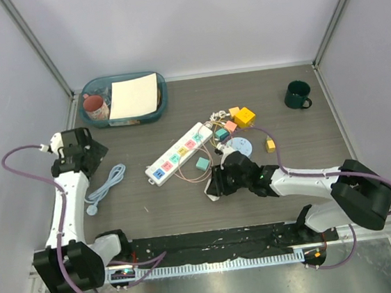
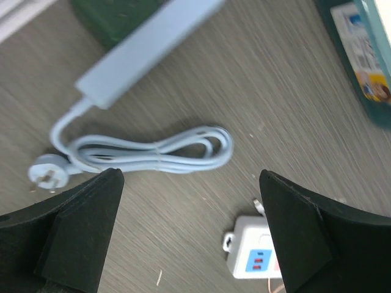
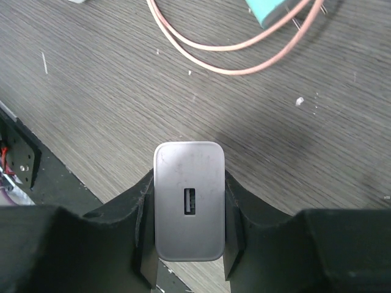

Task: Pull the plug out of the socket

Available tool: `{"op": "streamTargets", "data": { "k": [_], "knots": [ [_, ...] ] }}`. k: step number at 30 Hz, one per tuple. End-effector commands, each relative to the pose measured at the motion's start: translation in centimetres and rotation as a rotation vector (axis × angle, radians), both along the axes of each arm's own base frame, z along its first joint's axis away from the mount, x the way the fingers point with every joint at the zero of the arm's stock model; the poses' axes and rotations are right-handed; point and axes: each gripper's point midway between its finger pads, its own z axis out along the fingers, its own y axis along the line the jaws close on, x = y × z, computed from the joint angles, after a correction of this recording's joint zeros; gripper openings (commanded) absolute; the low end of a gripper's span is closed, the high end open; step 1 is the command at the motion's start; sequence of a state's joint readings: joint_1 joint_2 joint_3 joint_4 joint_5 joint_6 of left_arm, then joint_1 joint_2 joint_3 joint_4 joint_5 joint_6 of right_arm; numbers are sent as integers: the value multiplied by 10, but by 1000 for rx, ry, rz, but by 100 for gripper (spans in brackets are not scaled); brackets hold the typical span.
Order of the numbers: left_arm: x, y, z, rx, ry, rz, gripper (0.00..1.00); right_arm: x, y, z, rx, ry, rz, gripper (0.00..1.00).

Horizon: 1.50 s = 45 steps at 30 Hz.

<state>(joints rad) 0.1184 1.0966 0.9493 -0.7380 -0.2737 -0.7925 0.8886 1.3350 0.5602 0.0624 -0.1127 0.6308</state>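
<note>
White plastic, round-cornered, one USB slot facing the lens: the plug (image 3: 188, 201), pinched across its flanks by the right pincer (image 1: 216, 188), both fingers pressed flat against it. Held over bare grey wood-grain surface (image 1: 153, 207), just below centre of the overhead frame, touching nothing else. Judged already off its outlet, so little left beyond carrying it clear or setting it down.

Up and to the left of that pincer, near but apart: the socket (image 1: 179, 153), long axis running from lower left to upper right of the overhead frame, blue face at the low end, pink and green faces further up, no block seated on any of them. Between the two, a loose pink cable loop (image 3: 244, 49) and a small teal block (image 1: 202, 163).

Right arm clearly the nearer one: base at lower right, forearm stretched low and leftward toward centre, wrist tipped down at the surface. Left arm folded up along the left edge, well apart from the plug, left pincer (image 2: 190, 207) spread wide and holding nothing, aimed over a coiled light-blue cord (image 2: 153, 149), with the blue end of the socket just visible at the bottom of its wrist view.

Farthest back, a teal tray (image 1: 161, 87) at upper left and a dark green mug (image 1: 297, 95) at upper right.
</note>
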Motion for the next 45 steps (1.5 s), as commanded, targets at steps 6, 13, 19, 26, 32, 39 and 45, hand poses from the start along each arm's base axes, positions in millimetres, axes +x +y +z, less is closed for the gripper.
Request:
{"op": "streamTargets", "data": {
  "k": [6,13,19,26,32,39,45],
  "knots": [
    [-27,80,-14,137,81,316,100,19,-2,17,15,-105,-72,58],
    [16,70,-49,19,87,52,100,34,-6,52,16,-186,-127,75],
    [32,73,-59,-25,71,-60,100,37,-14,90,45,-249,-152,82],
    [9,103,-47,156,137,16,100,39,-12,119,64,-285,-142,85],
    [16,105,-67,117,200,-13,100,38,-4,138,91,-283,-109,85],
    [41,63,-83,-31,139,-179,93,32,-13,143,121,-298,-128,85],
    [60,-8,-89,-75,81,-329,88,44,-9,139,118,-324,-160,85]
  ]
}}
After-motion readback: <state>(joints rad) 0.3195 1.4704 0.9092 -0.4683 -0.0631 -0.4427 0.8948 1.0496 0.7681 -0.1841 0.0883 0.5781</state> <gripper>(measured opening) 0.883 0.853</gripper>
